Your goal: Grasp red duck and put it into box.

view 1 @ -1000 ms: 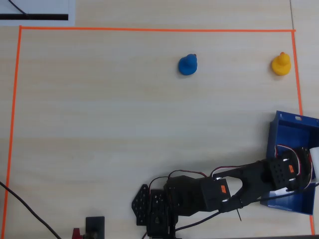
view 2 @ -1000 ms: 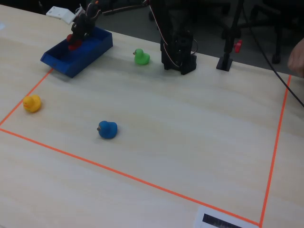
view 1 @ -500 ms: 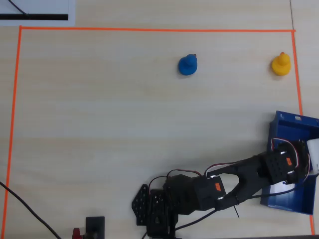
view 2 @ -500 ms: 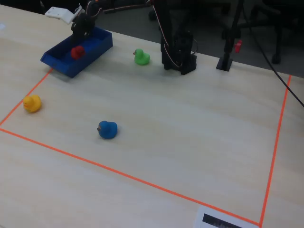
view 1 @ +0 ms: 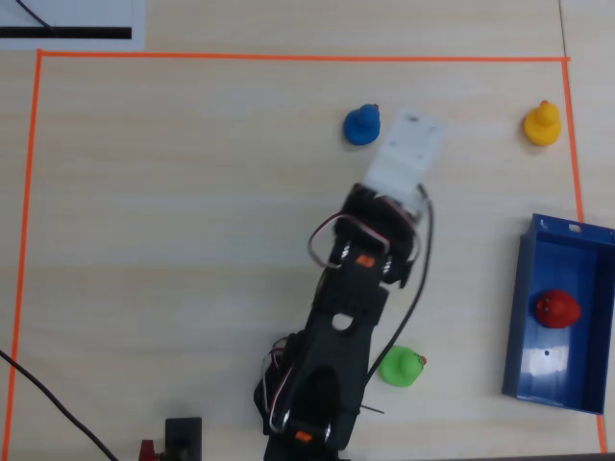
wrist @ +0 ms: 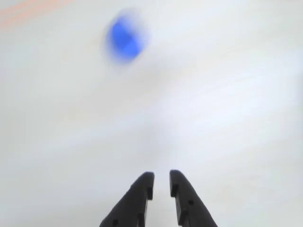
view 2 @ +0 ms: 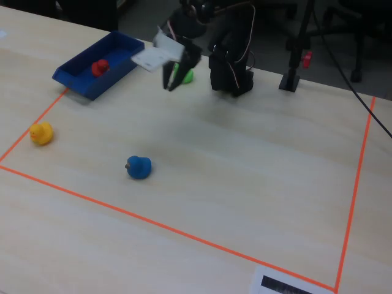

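A: Wrist view first: gripper (wrist: 158, 182) is empty, jaws almost together with only a thin slit between the tips, bare pale tabletop (wrist: 213, 94) under them. Blurry blue blob up top is the blue duck (wrist: 125, 38).

B: And the red duck?

A: It sits in the blue box (view 1: 529, 322), lying on the floor toward the middle, clear of the walls in the overhead view: red duck (view 1: 556, 308). In the fixed view it is also inside, red duck (view 2: 99, 67), box (view 2: 113, 70) at the table's far left. The gripper (view 2: 173, 78) hangs well apart from it, above the table near the green duck (view 2: 185, 75).

B: Handling?

A: Looks like light, glossy, squashy rubber, so likely slippery. I'd pinch across the rounded body, not the head. The task looks done.

B: Anything hard to read?

A: The wrist picture is smeared, and no duck shape is readable. From overhead the fingertips hide under the white camera block (view 1: 407, 154) and the arm (view 1: 346, 327). Which way the red duck faces is too small to tell. Yellow duck (view 1: 542, 123) sits by the orange tape line (view 1: 288, 58), untouched.
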